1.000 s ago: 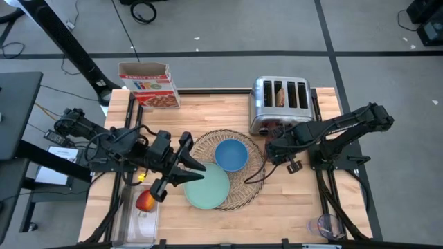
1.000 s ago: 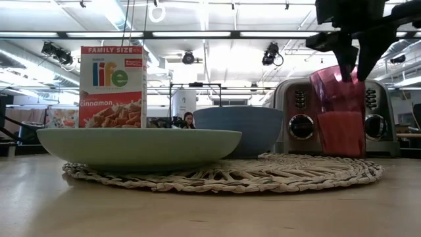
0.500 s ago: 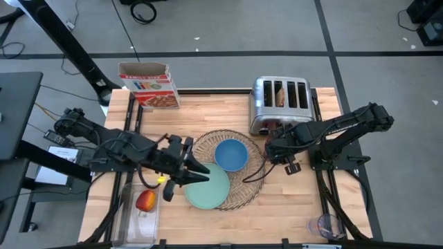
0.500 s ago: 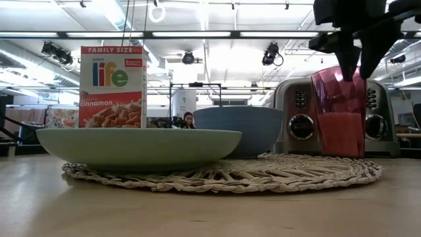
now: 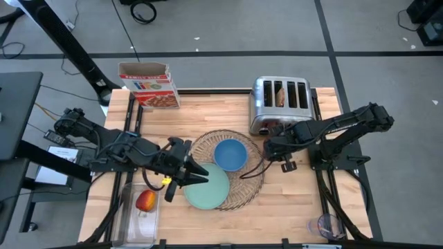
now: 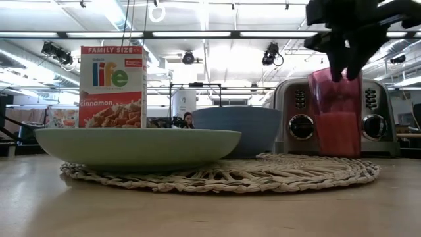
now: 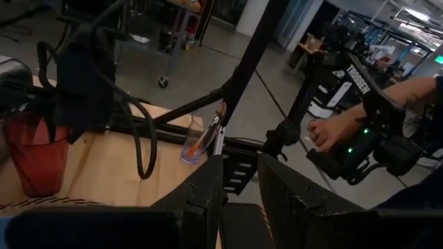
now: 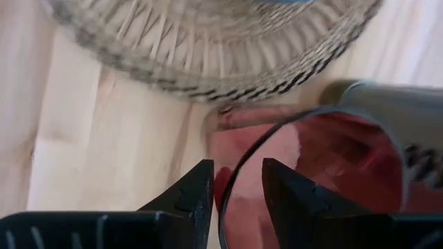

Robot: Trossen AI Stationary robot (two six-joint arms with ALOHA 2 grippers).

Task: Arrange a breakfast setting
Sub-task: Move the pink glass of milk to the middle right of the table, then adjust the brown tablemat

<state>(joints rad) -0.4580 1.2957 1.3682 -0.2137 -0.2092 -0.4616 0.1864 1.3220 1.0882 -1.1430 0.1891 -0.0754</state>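
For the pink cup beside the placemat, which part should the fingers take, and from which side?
Take the pink cup by its rim wall, from above. It stands upright with its mouth open upward, so one finger can go inside and one outside the thin wall. The right gripper already straddles that rim. The toaster stands close behind the cup and the placemat lies beside it, so a side approach looks cramped.

I'm working in a robotics lab, not a kitchen: the butcher-block table (image 5: 208, 111) sits on a grey floor crossed with dark tape lines at the top of the overhead frame. Level across the table I see ceiling-hung lights (image 6: 273, 52) and bright strip lighting. Another Trossen arm (image 7: 360, 90) stands at the right of my left wrist picture
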